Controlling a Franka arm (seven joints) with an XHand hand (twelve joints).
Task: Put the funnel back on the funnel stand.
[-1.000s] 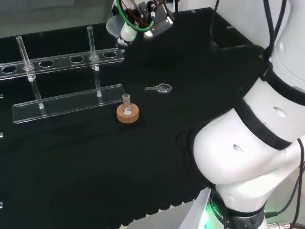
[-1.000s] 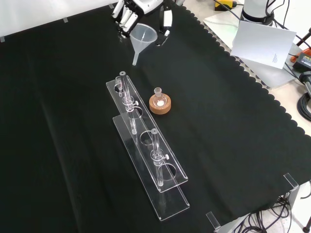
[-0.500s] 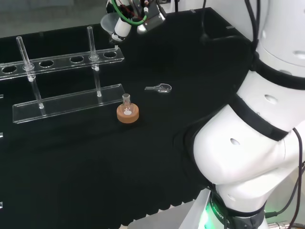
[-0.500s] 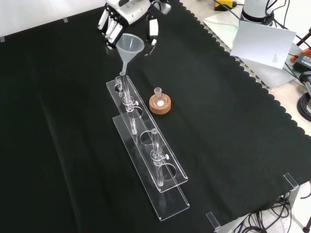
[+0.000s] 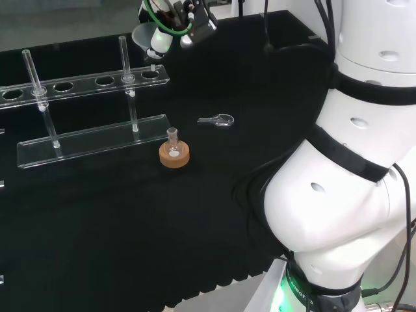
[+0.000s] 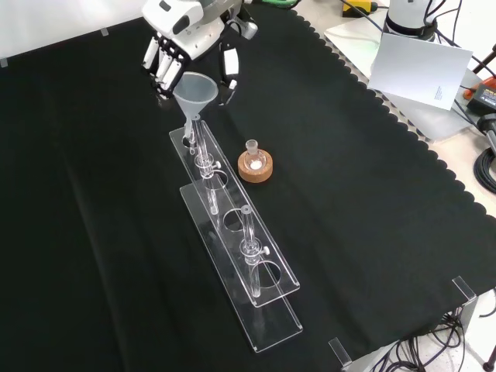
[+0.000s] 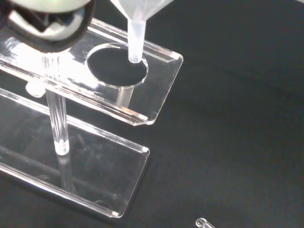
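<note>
While gripping the translucent plastic funnel [image 6: 194,90] with curled fingers, the black and white hand [image 6: 186,45] is hanging above the clear acrylic funnel stand [image 6: 232,232].
Funnel stem is just above the end hole; a cork ring [image 6: 255,167] is sitting at the stand's 1 o'clock, front view.

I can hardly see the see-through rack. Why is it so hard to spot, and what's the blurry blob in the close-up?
Front view: the clear plastic funnel stand shows mainly by bright glints along its edges against black cloth. Wrist view: light catches the stand's rim, and the blurred pale blob is part of the black and white hand, out of focus.
</note>
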